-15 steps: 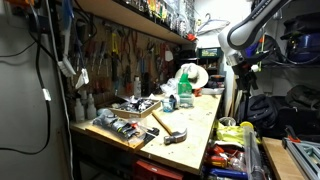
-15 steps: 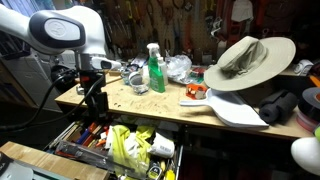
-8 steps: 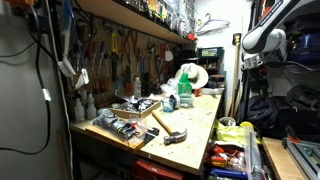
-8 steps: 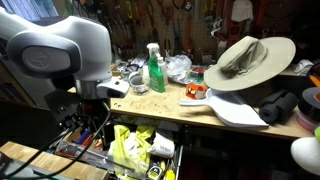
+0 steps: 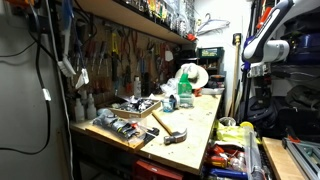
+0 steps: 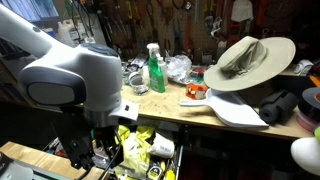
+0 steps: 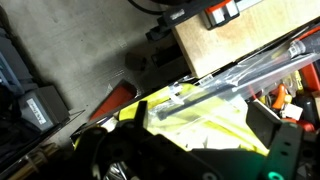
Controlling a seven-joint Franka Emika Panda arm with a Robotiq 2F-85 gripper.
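The big white arm (image 6: pixel 75 85) leans below the wooden surface (image 6: pixel 170 103) over an open drawer (image 6: pixel 178 158), where a yellow-green plastic bundle (image 7: pixel 200 118) lies against a clear sleeve (image 7: pixel 250 75). The bundle looks light, soft and slippery, probably best pinched at a bunched fold near its middle. The claw (image 7: pixel 190 158) is a dark blur just above it, and it is spread wide open.

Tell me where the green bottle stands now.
In an exterior view the green bottle stands upright on the wooden workbench, beside crumpled clear plastic, with the tan hat further along.
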